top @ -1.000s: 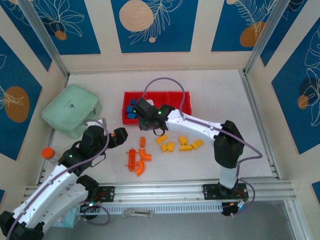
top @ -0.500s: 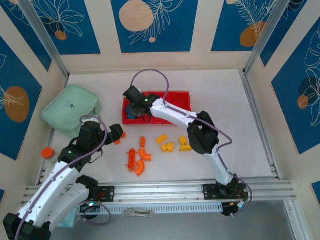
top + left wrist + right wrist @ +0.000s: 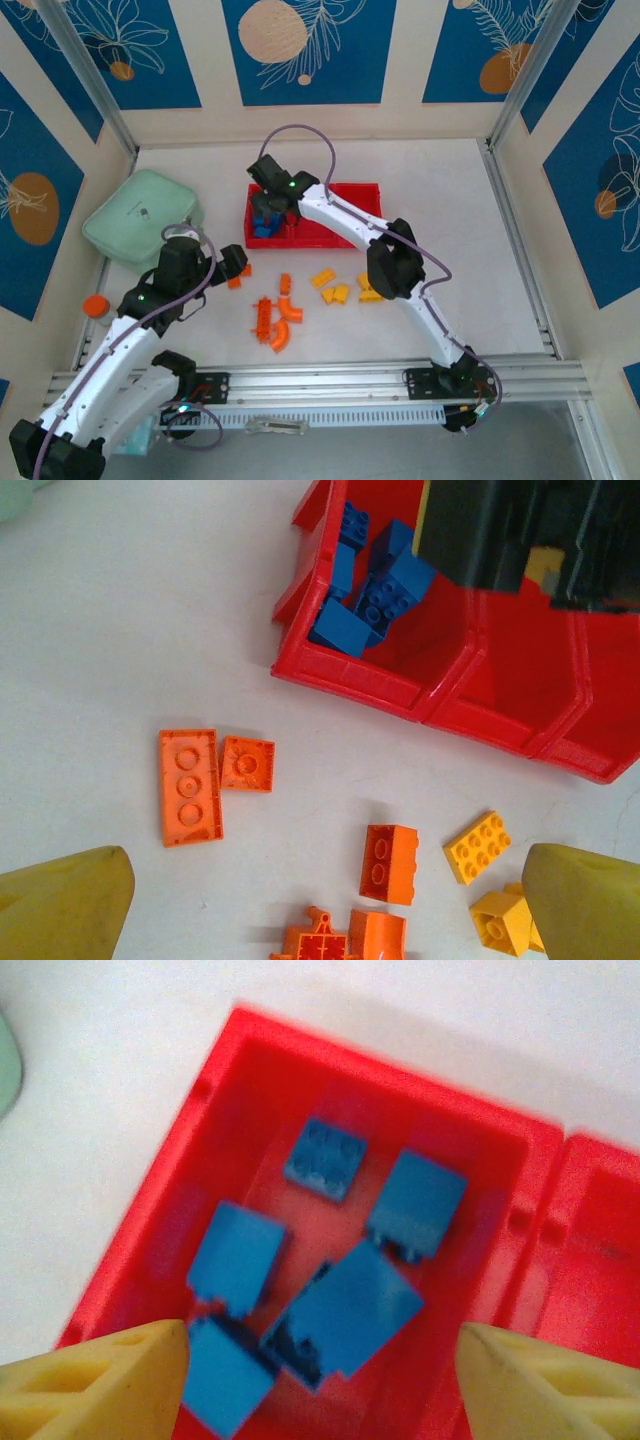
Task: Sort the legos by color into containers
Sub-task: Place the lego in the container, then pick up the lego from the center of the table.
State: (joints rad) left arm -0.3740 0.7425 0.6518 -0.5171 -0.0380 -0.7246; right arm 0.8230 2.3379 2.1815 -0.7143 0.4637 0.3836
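Nearest the arm bases, a cluster of orange legos lies on the white table, some of them curved or ridged. Just to their right and slightly farther off sit several yellow legos. The left pincer hangs over this loose scatter. Its yellow fingertips are spread wide, with only table and bricks between them. Two flat orange pieces lie side by side, touching, just ahead of it. Farther on stands the red tray, three compartments in a row. The leftmost one holds a heap of blue legos, some tilted against each other. The right pincer hovers above that compartment, fingers well apart, gripping nothing. Off to the left rests the mint-green case, apart from the tray.
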